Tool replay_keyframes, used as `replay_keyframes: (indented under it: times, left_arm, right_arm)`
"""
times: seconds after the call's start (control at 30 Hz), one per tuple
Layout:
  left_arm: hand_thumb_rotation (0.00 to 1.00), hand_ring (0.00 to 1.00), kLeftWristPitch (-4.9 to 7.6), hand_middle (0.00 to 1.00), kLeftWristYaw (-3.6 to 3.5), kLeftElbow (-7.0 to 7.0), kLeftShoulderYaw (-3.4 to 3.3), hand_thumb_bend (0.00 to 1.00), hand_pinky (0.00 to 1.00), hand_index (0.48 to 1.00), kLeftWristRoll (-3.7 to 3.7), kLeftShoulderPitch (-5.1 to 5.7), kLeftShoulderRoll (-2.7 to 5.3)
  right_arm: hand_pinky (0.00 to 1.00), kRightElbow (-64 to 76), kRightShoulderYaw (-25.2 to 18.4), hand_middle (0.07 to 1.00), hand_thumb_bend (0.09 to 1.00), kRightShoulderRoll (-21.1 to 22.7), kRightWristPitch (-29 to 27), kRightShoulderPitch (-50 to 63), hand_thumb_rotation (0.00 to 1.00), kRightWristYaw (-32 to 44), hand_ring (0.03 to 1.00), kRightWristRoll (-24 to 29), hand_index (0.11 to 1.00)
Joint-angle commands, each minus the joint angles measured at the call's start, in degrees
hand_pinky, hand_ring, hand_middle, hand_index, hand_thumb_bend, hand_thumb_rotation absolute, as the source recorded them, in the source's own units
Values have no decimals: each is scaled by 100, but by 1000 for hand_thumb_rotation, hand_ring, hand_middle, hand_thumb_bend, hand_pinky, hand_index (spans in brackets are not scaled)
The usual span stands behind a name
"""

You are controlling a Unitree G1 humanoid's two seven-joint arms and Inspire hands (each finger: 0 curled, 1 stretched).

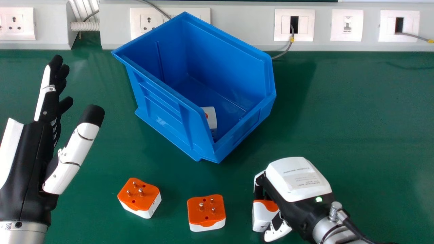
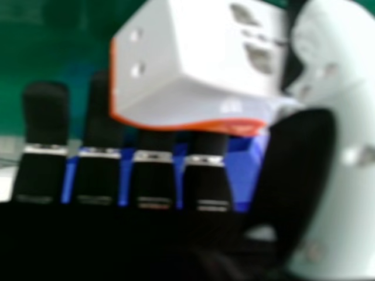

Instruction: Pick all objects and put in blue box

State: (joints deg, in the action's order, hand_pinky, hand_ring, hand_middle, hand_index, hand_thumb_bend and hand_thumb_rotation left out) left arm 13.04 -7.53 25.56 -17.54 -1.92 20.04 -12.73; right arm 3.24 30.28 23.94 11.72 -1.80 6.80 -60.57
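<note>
The blue box (image 1: pixel 166 98) stands at the back centre, with a white adapter (image 1: pixel 211 118) lying inside near its front corner. Two orange-and-white plug adapters rest pins up on the table: one (image 1: pixel 139 197) front left, the other (image 1: pixel 206 212) front centre. My right hand (image 1: pixel 298 179) is at the front right, its fingers and thumb around a third orange-and-white adapter (image 1: pixel 262 217). In the right hand view that adapter (image 2: pixel 199 52) sits between the fingers and thumb of my right hand (image 2: pixel 345 129). My left hand (image 1: pixel 37 149) is open at the left, holding nothing.
A green table (image 1: pixel 359 135) spreads out around the box. Along its back edge runs a pale trunking (image 1: pixel 254 20) with wall sockets. A grey cable (image 1: pixel 286 50) hangs down behind the box's right side.
</note>
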Motion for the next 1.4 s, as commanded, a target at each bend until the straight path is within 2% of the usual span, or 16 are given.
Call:
replay_keyframes:
  times: [0.0,0.47,0.67,0.93,1.17,1.37]
  left_arm:
    - [861,1000,68,993,-14,135,-79,637,941,1000,45,-1,-80]
    - [862,1000,37,993,-4,179,-72,638,939,1000,26,17,-65]
    - [862,1000,33,993,6,174,-32,634,938,1000,20,11,-39]
    - [863,1000,35,992,-5,161,-14,631,937,1000,70,25,-19]
    - [859,1000,-51,991,12,213,25,649,937,1000,81,37,26]
    - [859,1000,-198,992,18,313,48,671,941,1000,134,60,85]
  right_arm:
    - [334,-270,-91,506,503,161,98,144,4,137,438,-22,489]
    - [335,-124,-210,505,499,190,123,53,0,283,438,1,481]
    - [337,278,-465,505,499,143,181,19,0,553,438,172,485]
    - [333,841,-769,517,495,100,223,100,0,808,438,331,507]
    - [331,1088,-913,518,496,27,264,162,0,848,440,472,499]
    - [328,1219,-960,517,496,36,248,200,0,848,440,476,500]
